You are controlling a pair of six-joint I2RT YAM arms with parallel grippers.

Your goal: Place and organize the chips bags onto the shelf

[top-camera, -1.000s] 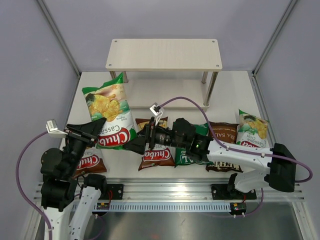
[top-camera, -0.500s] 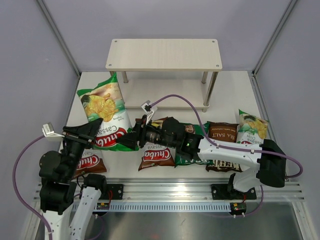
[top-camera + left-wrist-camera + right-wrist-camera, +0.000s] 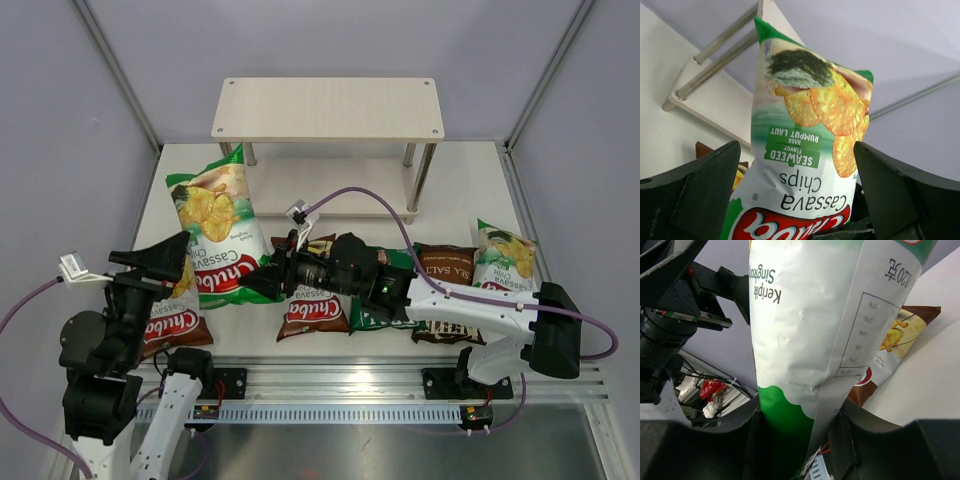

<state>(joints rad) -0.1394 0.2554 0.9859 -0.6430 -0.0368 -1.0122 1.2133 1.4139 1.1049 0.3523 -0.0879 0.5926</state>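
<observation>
- Bag in play: one light-green Chuba bag [image 3: 215, 225], lifted off the bench [image 3: 460, 190]. It stands tall and tilted, left of centre, in front of the shelf [image 3: 327, 108] near its left legs, not on it.
- Right pincer [image 3: 797, 440] is clenched on the bag's lower edge. The wrist view shows the foil pinched between both fingers.
- Left pincer [image 3: 796, 147] is released, fingers spread wide either side of the bag, neither touching it.
- We read this as a hand-off between the arms; we cannot tell in which direction.
- If the left takes over, we close it on the flat seam or a lower corner, not the puffed belly. We confirm the pinch before the right lets go.
- A single thin edge grip on a tall bag will likely let it flop.
- We carry it upright, label facing out, and go in over the front of a board, clear of the shiny legs.
- We'd set it at the left end of a tier so the others fit alongside.
- Five more lie in a row on the bench:
  - second light-green bag [image 3: 505, 258], far right
  - Kettle sea salt bag [image 3: 445, 265], beside it
  - dark-green bag [image 3: 368, 318], mostly under the right arm
  - brown Chuba bag [image 3: 312, 310], at centre
  - another brown bag [image 3: 168, 325], under the left arm
- Watch the purple cable [image 3: 350, 192] looping near the shelf's lower board.
</observation>
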